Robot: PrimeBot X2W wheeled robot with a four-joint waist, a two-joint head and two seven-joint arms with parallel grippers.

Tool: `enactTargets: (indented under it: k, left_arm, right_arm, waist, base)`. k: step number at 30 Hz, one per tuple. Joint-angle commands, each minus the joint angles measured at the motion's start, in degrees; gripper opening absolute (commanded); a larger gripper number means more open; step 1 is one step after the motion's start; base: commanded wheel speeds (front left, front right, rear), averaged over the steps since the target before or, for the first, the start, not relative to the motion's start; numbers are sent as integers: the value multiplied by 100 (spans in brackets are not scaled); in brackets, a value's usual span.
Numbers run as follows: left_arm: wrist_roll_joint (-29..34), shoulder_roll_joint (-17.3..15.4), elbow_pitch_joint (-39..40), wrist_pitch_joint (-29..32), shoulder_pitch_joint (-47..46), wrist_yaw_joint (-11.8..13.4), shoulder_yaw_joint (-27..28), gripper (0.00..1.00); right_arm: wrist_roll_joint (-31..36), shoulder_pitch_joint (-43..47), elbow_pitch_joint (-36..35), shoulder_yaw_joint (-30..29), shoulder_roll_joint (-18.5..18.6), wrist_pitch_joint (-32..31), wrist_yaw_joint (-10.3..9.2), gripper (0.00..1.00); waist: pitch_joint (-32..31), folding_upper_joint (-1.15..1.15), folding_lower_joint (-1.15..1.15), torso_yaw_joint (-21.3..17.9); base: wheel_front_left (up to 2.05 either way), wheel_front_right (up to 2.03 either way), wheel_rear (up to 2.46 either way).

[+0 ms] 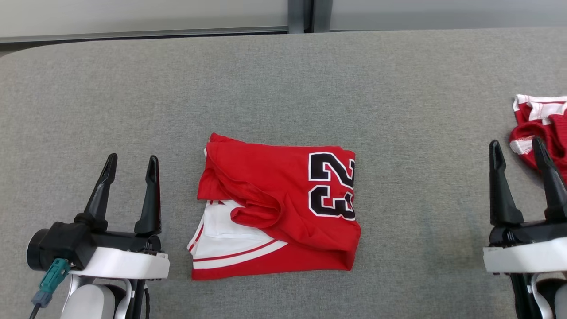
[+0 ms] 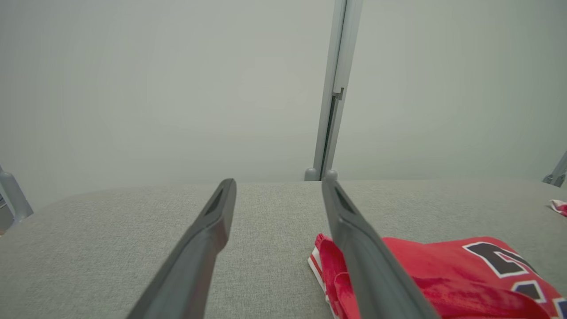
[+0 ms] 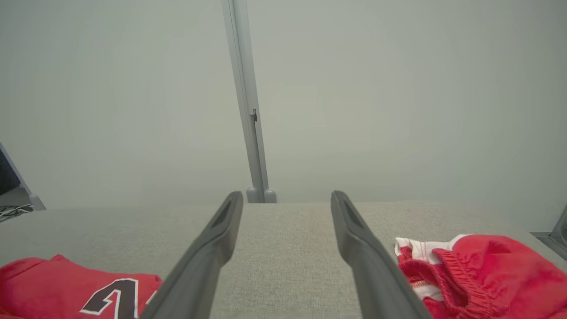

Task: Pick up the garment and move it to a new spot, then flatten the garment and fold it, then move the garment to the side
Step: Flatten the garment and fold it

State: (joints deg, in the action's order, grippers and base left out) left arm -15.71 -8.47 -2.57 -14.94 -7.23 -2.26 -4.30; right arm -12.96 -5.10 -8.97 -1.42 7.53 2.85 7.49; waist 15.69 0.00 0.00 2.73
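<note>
Grey cloth table (image 1: 283,79) runs back to a pale wall (image 2: 177,88) with a grey post (image 2: 336,88). The folded jersey (image 1: 274,208) lies between the left gripper (image 1: 133,156) and the right gripper (image 1: 516,141), both spread and empty. Red shorts (image 1: 542,128) lie by the right fingertips.

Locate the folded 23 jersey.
In the head view, the jersey lies centrally on the grey table, between the left claw and right claw, closer to the left.
</note>
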Motion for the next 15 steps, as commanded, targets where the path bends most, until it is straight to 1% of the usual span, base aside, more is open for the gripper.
enactTargets:
  k: [1,6,15]
  left_arm:
    - [21,-63,10,9,68,27,39,100]
    - [-12,-118,75,65,82,62,53,100]
    - [-29,-131,153,148,105,113,-8,100]
  right_arm:
    - [44,164,-137,-43,-30,-62,0,100]
    - [-15,407,-412,-43,-104,-166,0,100]
    - [-81,446,-462,7,-149,-186,0,100]
  waist:
    - [-37,0,0,-81]
    - [-21,0,0,-172]
    - [-57,0,0,-163]
  base:
    - [0,0,0]
    - [0,0,0]
    - [0,0,0]
